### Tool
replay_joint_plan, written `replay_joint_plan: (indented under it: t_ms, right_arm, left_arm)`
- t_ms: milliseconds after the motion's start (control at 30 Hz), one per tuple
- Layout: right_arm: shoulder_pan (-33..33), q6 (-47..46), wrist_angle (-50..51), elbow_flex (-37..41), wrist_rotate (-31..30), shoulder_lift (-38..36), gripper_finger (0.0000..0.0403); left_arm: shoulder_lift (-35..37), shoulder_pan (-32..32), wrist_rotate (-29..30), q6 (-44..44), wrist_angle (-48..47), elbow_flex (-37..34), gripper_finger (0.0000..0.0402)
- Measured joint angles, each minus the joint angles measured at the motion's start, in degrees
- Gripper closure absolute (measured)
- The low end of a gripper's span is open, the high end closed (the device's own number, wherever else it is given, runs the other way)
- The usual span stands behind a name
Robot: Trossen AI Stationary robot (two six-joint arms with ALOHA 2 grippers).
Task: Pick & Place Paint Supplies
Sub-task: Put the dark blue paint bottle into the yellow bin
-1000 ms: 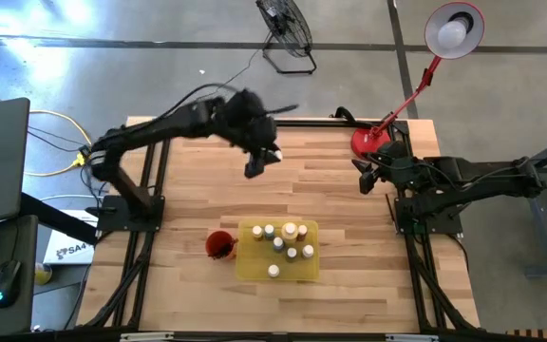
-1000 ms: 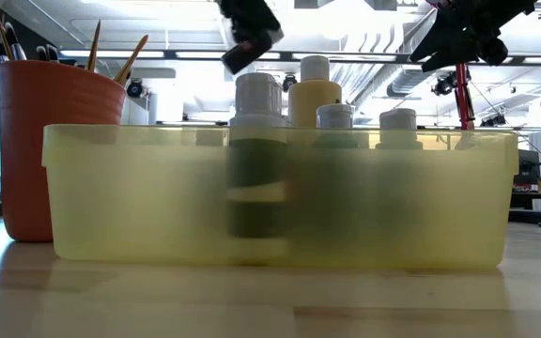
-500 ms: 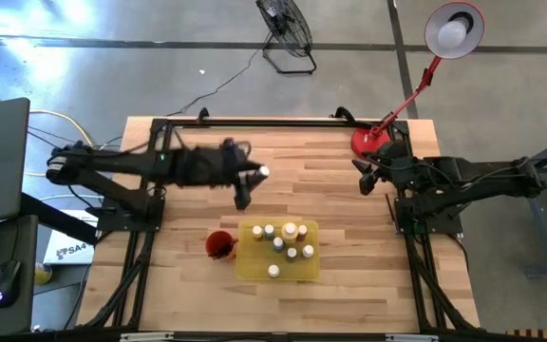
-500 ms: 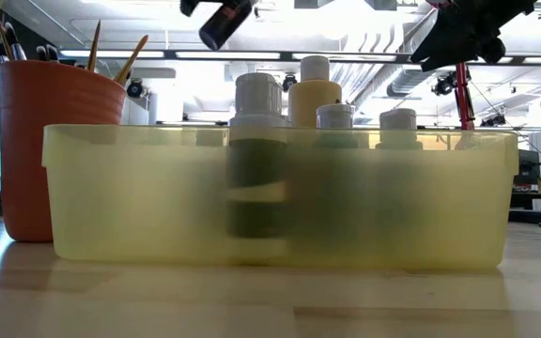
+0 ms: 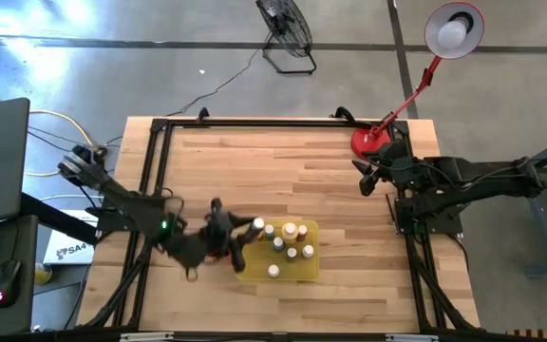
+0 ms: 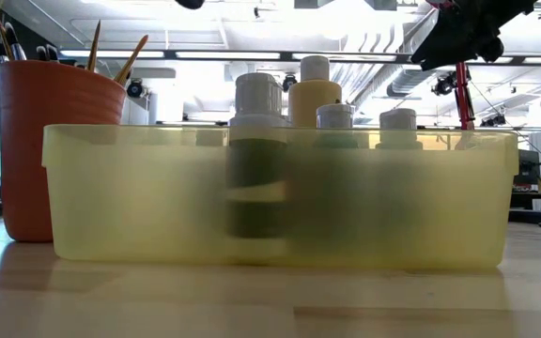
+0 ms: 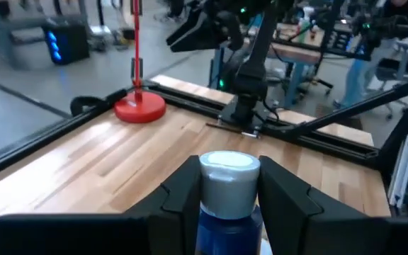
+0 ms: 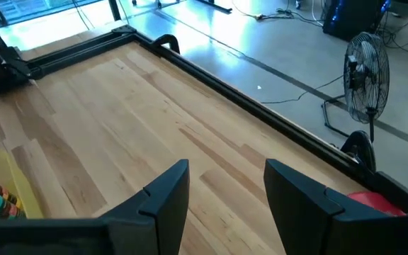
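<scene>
- A blue paint bottle is being pinched upright by the left hand, above the yellow tray's far-left corner, beside the red cup.
- Tray interior is lying just rightward; drop judged next.
- Right hand is being held spread, idle, well apart at the worktop's right edge.

This is looking like a robotics lab or workshop. A wooden bench is standing on a bare concrete floor, with cables running over it. A floor fan and a red desk lamp are standing near the bench's far edge; other benches with equipment are showing behind.
</scene>
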State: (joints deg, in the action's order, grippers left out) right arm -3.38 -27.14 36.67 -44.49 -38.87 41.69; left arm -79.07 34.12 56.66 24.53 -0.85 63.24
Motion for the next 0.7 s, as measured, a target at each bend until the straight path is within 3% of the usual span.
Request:
replay_joint_plan:
  t_ms: [167,400,700]
  right_arm:
    - [0.00,0.01,-0.02,-0.02,0.42,0.00,0.0229]
    - [0.00,0.00,-0.04,-0.02,0.44,0.00,0.0229]
    - [0.00,-1.20,-0.06,-0.01,2.12,0.02,0.0229]
  left_arm:
    - [-5.87,5.67,10.71,1.25,4.94,0.03,0.0294]
    - [-12.82,10.45,20.90,3.05,9.24,0.07,0.0294]
    - [-21.41,11.66,28.33,13.63,12.18,0.10,0.0294]
